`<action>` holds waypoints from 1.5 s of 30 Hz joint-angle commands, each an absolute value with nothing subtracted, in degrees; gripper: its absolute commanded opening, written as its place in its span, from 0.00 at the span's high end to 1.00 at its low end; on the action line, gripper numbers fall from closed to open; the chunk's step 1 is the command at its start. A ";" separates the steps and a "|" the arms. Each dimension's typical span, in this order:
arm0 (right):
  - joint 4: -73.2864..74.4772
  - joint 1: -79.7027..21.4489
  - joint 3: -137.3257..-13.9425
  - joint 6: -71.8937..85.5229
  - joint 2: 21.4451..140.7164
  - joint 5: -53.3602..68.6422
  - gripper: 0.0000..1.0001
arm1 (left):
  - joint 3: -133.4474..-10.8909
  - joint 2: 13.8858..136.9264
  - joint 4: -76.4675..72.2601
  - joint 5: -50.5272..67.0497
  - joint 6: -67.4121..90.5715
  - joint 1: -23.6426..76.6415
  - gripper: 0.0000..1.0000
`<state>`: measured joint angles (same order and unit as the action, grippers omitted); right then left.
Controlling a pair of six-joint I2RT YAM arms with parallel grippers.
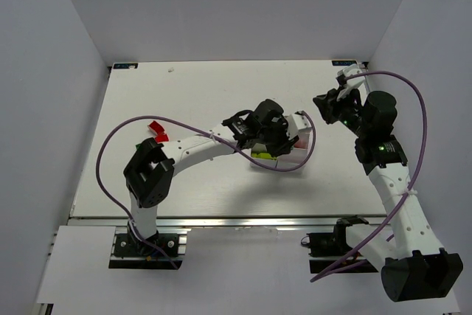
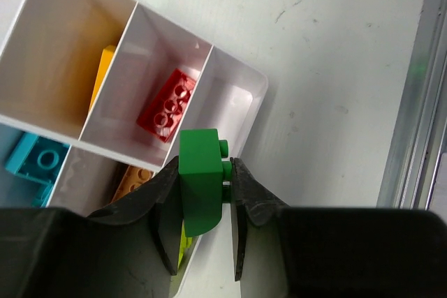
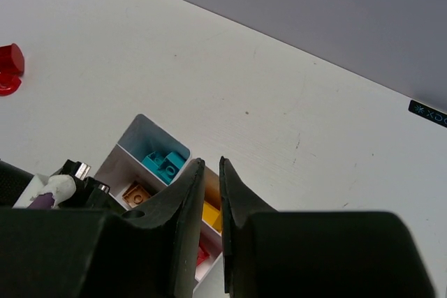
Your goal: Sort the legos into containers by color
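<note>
The left claw [image 2: 202,176] is clamped on a green brick [image 2: 200,197] at the lower centre of the left wrist view, over the edge of the containers [image 2: 241,102]. The right claw [image 3: 209,172] is parted by only a narrow slit and holds nothing.

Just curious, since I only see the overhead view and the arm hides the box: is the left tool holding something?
Observer: Yes, the left tool is shut on a green brick.
Operator: Over which bin?
Observer: Near the end of the white bin block, where a bare-looking bin meets one holding a lime brick.
Operator: Anything sorted already?
Observer: A red brick lies in the middle bin beside the bare one.
</note>
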<state>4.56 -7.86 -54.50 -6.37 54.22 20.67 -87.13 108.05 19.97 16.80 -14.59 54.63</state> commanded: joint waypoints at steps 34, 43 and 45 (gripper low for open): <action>2.46 -5.45 -56.59 -6.15 55.19 24.69 0.65 | -86.41 100.58 15.63 1.50 -0.49 53.71 0.46; 15.18 -13.60 -71.61 -11.75 76.26 28.93 0.11 | -69.26 72.18 24.86 -8.85 18.80 38.06 0.15; 18.80 -21.60 -75.92 -15.63 82.23 27.34 0.11 | -70.04 66.46 26.18 -13.95 19.86 36.83 0.02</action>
<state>10.70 -13.26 -71.75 -9.39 76.16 25.98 -69.58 73.84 23.29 -6.76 14.31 36.10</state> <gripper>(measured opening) 0.888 0.953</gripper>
